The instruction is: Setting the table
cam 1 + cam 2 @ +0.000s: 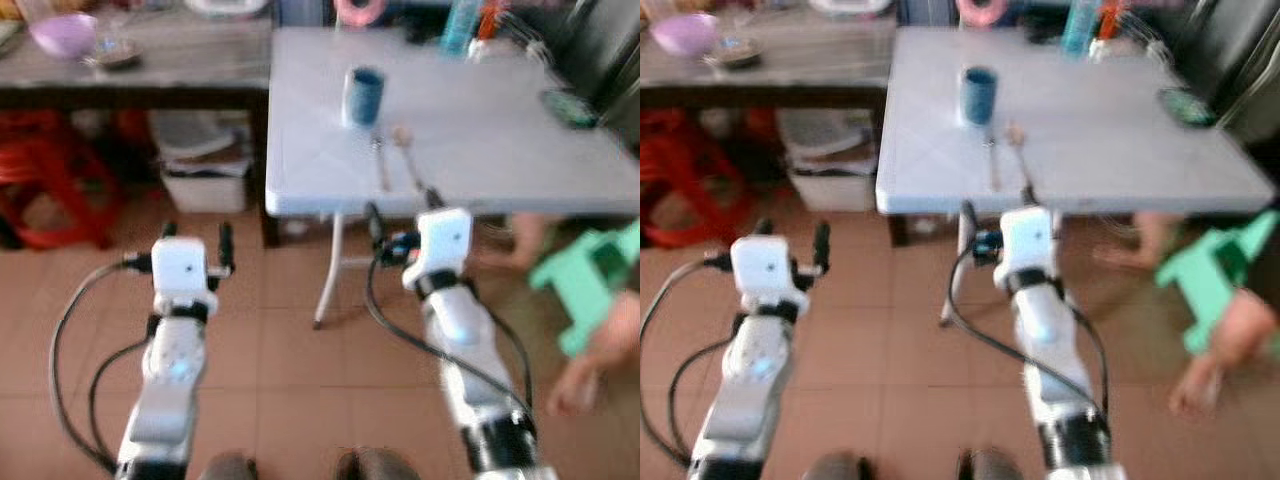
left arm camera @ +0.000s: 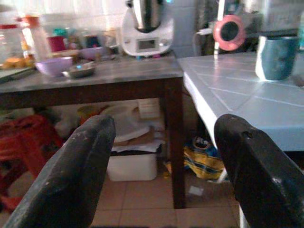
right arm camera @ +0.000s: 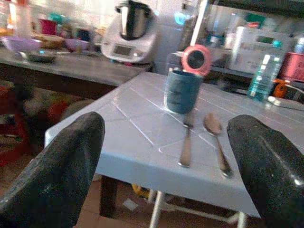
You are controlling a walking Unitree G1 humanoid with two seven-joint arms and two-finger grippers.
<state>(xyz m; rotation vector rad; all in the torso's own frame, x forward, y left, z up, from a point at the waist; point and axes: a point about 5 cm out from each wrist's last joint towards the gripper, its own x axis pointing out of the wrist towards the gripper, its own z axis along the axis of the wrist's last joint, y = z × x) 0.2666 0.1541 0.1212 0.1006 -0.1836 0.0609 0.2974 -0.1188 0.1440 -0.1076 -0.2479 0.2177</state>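
Blue cup (image 3: 182,91) — no legible writing

Left gripper (image 2: 161,166): both black fingers (image 2: 71,175) spread wide, nothing between them, held above tiled floor (image 2: 142,194). Beyond: white table (image 2: 247,109) bearing a blue cup (image 2: 277,57). Alongside it, a dark wooden counter (image 2: 95,78) carrying a purple bowl (image 2: 53,65), a metal dish (image 2: 80,71) and a white appliance (image 2: 147,28). White bin (image 2: 133,164) beneath the counter.
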